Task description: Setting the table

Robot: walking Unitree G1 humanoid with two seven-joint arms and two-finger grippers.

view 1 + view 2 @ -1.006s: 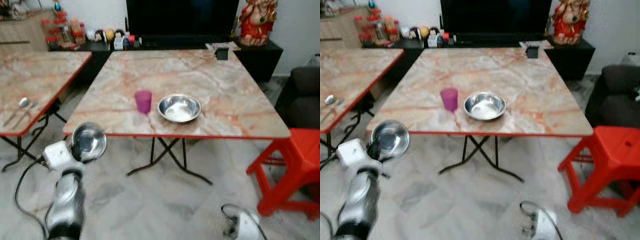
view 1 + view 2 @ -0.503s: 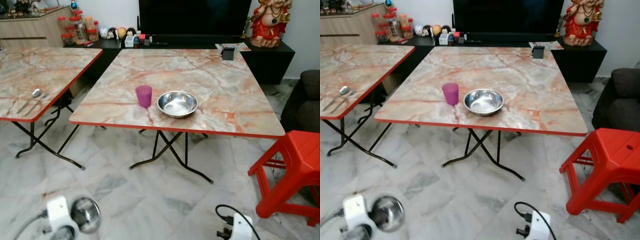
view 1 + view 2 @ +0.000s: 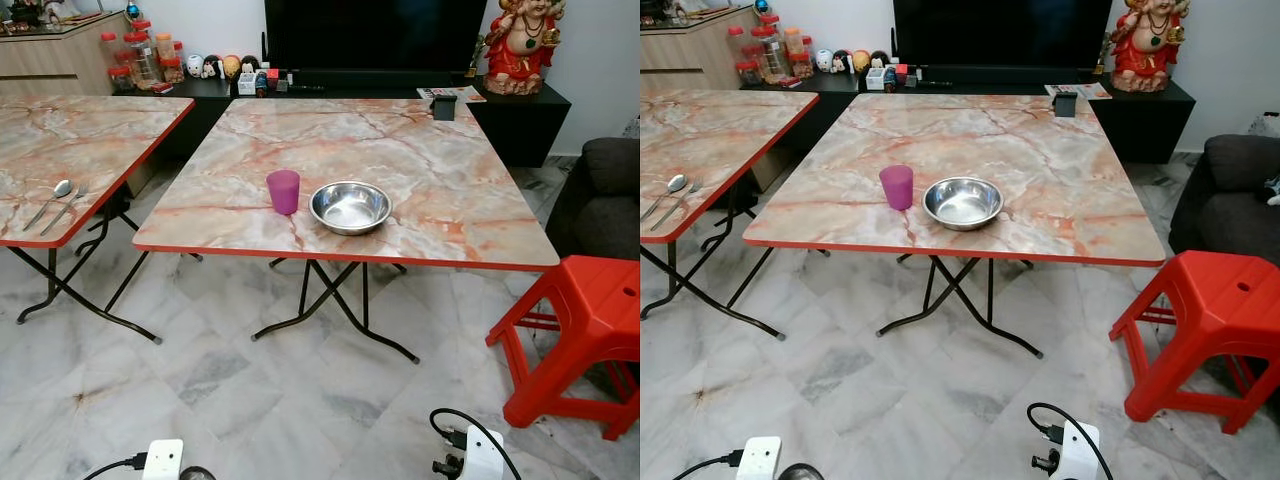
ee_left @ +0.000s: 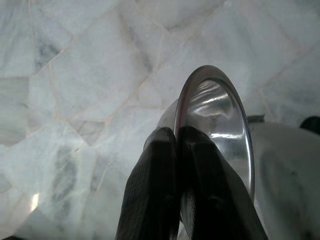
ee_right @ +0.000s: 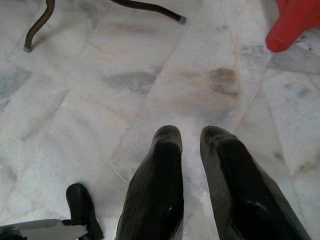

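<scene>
My left gripper (image 4: 176,132) is shut on the rim of a small steel bowl (image 4: 220,125), held low over the marble floor. Its white wrist (image 3: 162,460) sits at the bottom edge of the left eye view. On the near marble table (image 3: 420,150) stand a purple cup (image 3: 283,190) and, just to its right, a second steel bowl (image 3: 350,206). A spoon and fork (image 3: 58,202) lie on the left table (image 3: 90,140). My right gripper (image 5: 192,132) hangs low over the floor, fingers slightly apart with nothing between them.
A red plastic stool (image 3: 585,325) stands right of the near table, with a dark sofa (image 3: 605,190) behind it. A black TV cabinet (image 3: 520,115) with jars and a statue runs along the back wall. A small black box (image 3: 445,106) sits at the table's far edge.
My left arm, holding the small bowl, has dropped from near the table's front left corner to the bottom edge of the view. The camera has also shifted.
</scene>
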